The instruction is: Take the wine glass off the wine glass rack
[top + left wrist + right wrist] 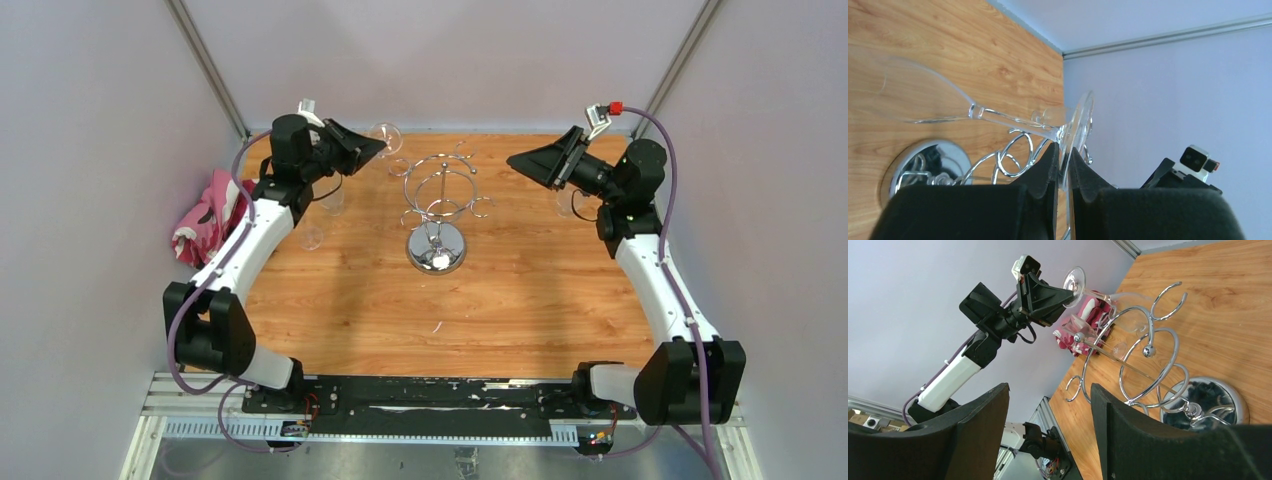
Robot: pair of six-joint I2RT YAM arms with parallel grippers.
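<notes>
The chrome wine glass rack stands mid-table on its round mirror base. My left gripper is shut on the foot of a clear wine glass, held at the rack's far-left side. In the left wrist view the fingers clamp the foot disc. The glass hangs upside down, its stem just above the rack's curled hooks; I cannot tell if they touch. My right gripper is open and empty to the rack's right. The right wrist view shows it, the rack and the glass foot.
A pink patterned cloth lies at the table's left edge. Other clear glasses stand on the wood, two at the left under my left arm and one at the right. Grey walls enclose the table on three sides.
</notes>
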